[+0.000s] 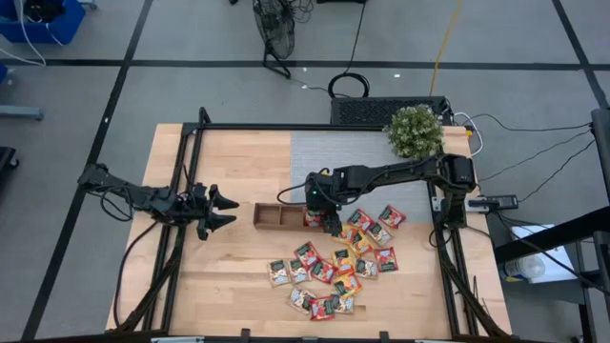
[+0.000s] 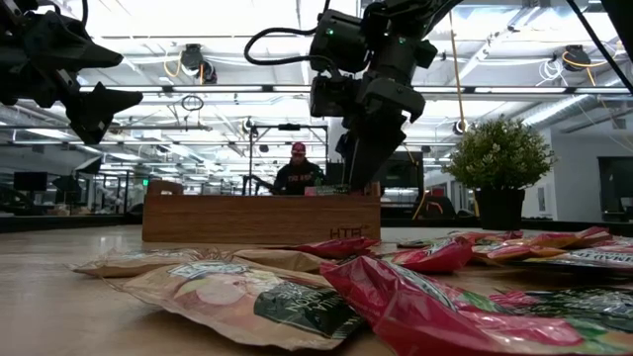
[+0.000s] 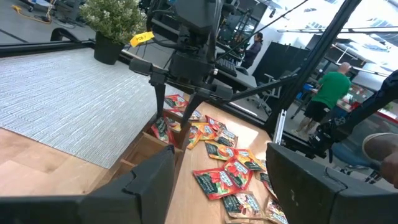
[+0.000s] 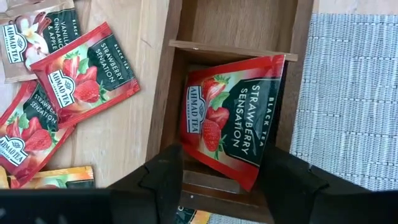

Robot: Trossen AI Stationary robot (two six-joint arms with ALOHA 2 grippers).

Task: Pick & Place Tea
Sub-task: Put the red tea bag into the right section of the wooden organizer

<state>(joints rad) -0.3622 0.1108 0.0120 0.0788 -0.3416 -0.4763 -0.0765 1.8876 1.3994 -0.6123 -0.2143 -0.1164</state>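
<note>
The right gripper (image 1: 326, 217) is positioned over the right-end compartment of the wooden tray (image 1: 276, 215), near the centre of the table (image 1: 229, 276). Its fingers (image 4: 163, 177) are spread apart, one at each side of a red strawberry sachet (image 4: 231, 118); whether the sachet is touched by them cannot be told. The sachet is seen lying tilted inside that compartment, one corner resting on the divider. The next compartment is shown bare.

The remaining tea sachets (image 1: 334, 267) are scattered on the table to the near right of the tray, some overlapping; red, orange and pale ones are visible. Two red strawberry sachets (image 4: 84, 71) lie just beside the tray's near wall.

The left gripper (image 1: 217, 211) is held above the table to the left of the tray, fingers wide apart, nothing between them.

A potted plant (image 1: 415, 131) stands at the far right corner.
</note>
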